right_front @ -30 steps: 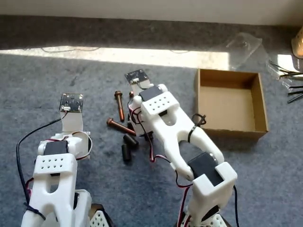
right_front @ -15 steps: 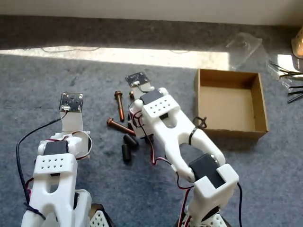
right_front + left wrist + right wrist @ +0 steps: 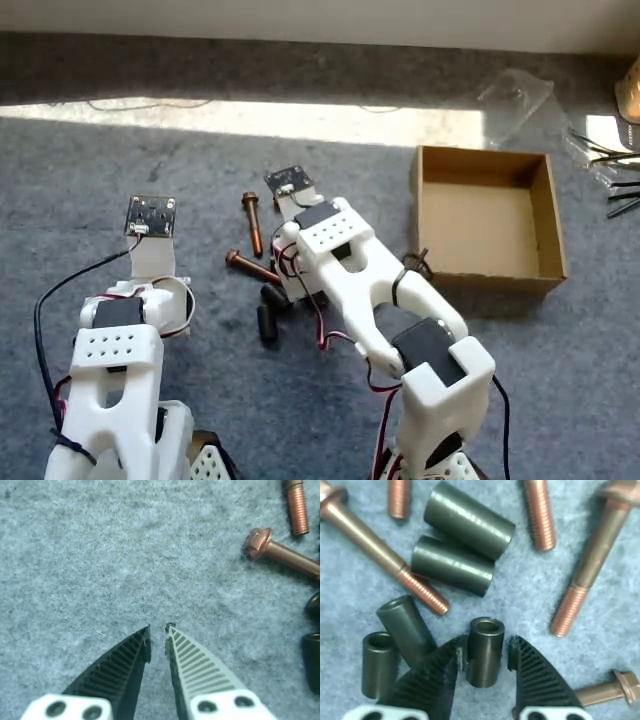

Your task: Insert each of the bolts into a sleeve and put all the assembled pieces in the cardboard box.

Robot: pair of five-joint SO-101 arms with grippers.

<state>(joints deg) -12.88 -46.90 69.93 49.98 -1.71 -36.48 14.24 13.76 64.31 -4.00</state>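
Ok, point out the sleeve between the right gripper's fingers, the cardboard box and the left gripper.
sleeve (image 3: pixel 484 655): right wrist view, middle of its side wall.
cardboard box (image 3: pixel 490 282): high view, its near wall.
left gripper (image 3: pixel 159 628): left wrist view, midway between the fingertips.

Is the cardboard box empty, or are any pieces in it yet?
Empty. The high view shows the cardboard box with a bare floor; the bolts and sleeves lie on the carpet.
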